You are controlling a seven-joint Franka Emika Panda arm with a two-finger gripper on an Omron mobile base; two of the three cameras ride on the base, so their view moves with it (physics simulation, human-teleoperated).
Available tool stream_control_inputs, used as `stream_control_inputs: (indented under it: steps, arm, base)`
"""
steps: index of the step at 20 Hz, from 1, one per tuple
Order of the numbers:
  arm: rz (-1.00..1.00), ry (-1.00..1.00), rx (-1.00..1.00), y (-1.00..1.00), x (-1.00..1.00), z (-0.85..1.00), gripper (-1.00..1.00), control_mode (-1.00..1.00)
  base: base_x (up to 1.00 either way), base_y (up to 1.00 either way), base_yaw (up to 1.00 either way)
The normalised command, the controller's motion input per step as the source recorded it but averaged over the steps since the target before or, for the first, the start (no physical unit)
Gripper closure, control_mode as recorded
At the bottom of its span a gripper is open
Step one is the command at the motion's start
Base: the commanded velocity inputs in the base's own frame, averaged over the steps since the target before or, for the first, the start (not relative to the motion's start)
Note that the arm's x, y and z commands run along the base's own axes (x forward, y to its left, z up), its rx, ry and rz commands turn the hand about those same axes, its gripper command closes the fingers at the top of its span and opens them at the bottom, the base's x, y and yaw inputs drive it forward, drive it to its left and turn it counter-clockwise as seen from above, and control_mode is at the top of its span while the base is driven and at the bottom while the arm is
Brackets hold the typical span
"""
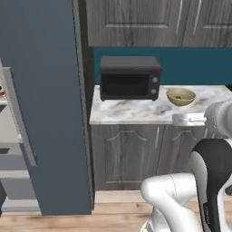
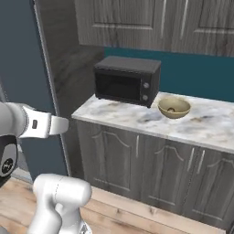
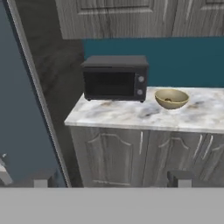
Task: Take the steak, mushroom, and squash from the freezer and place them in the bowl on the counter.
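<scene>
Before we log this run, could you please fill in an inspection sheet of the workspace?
Surface: white-and-grey marbled stone counter on grey wood-grain cabinet doors.
Job's things: round yellowish-tan bowl on the counter, something small and dark inside, too small to identify; tall grey freezer at left, door open.
Clutter: black microwave left of the bowl.
Grippers: two-finger gripper open, holding nothing.
Cables: nothing seen.
Surroundings: teal backsplash, grey wall cabinets, wooden floor.

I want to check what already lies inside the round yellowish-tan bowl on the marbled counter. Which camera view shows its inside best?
The right base view: the round yellowish-tan bowl is nearest there, showing a small dark thing inside, too small to name. The hand view and left base view show similar, less clearly.
</scene>
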Motion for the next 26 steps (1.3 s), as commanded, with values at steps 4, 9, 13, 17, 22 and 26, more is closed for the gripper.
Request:
stream_control_inputs:
  steps: [4,9,13,17,22,26]
  arm:
    - [0.00,0.00,0.00,0.00,0.00,0.00,-1.00,1.00]
    - [0.00,0.00,0.00,0.00,0.00,0.00,-1.00,1.00]
    - [0.00,0.00,0.00,0.00,0.00,0.00,-1.00,1.00]
    - [0.00,0.00,0.00,0.00,0.00,0.00,-1.00,1.00]
    - [0.00,0.00,0.00,0.00,0.00,0.00,-1.00,1.00]
    - [0.00,0.00,0.00,0.00,0.00,0.00,-1.00,1.00]
  base:
    - [-0.03,1.00,0.00]
    - [0.36,1.00,0.00]
    - [0.34,1.00,0.00]
    - [0.53,0.96,0.00]
    - [0.54,0.12,0.06]
    - [0.70,0.00,0.15]
